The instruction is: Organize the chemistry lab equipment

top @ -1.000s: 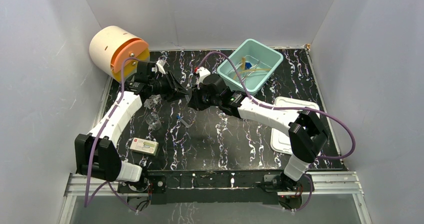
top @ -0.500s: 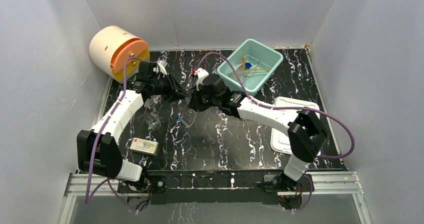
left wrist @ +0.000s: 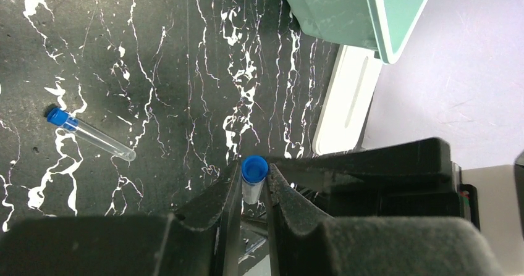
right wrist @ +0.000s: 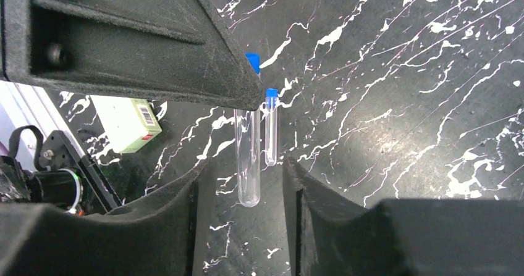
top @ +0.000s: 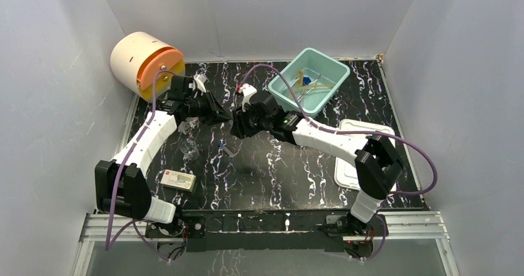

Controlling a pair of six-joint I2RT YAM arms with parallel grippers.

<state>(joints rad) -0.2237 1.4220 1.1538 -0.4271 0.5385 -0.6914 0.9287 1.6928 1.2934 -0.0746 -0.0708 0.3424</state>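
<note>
A clear test tube with a blue cap (left wrist: 253, 180) hangs above the table. My left gripper (left wrist: 254, 167) is shut on it just under the cap. In the right wrist view the same tube (right wrist: 248, 155) points down between the fingers of my right gripper (right wrist: 247, 165), which stands open with a gap on both sides of the glass. The two grippers meet tip to tip at the table's middle left, the left gripper (top: 222, 115) against the right gripper (top: 235, 122). A second blue-capped tube (top: 223, 147) lies flat on the table below them, also seen as a thin tube (left wrist: 90, 134) in the left wrist view.
A teal tub (top: 333, 72) holding a tan tube and other items stands at the back. A white slotted lid (top: 346, 168) lies at the right. Small beakers (top: 189, 150), a clear rack (top: 188, 125) and a white packet (top: 179, 179) lie at the left. A cream and orange drum (top: 145, 60) stands back left.
The right gripper's jaws have spread apart and let go of the tube. The left gripper has closed on it under the cap. Both arms stayed almost in place.
</note>
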